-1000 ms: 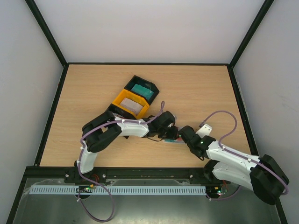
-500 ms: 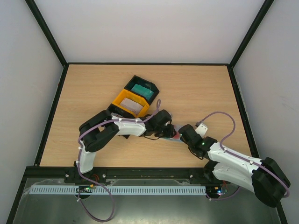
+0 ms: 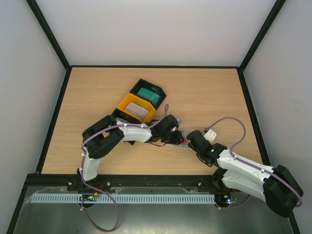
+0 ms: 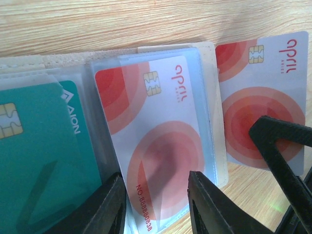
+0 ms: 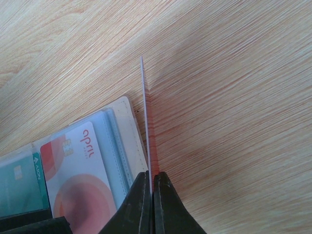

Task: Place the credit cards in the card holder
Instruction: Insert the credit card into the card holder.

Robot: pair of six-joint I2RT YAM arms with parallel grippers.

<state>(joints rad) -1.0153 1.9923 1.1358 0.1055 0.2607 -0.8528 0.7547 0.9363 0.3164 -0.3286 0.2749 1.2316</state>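
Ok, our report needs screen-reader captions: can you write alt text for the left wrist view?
Open card holder on the wooden table, a teal card and a red-and-white card in its clear slots; the right pincer holds a second red-and-white card at its right edge.

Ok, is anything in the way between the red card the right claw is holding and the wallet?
Nothing lies in the gap: the held red card sits right beside the wallet. But the nearest clear pocket already holds another red card, and the left claw straddles it.
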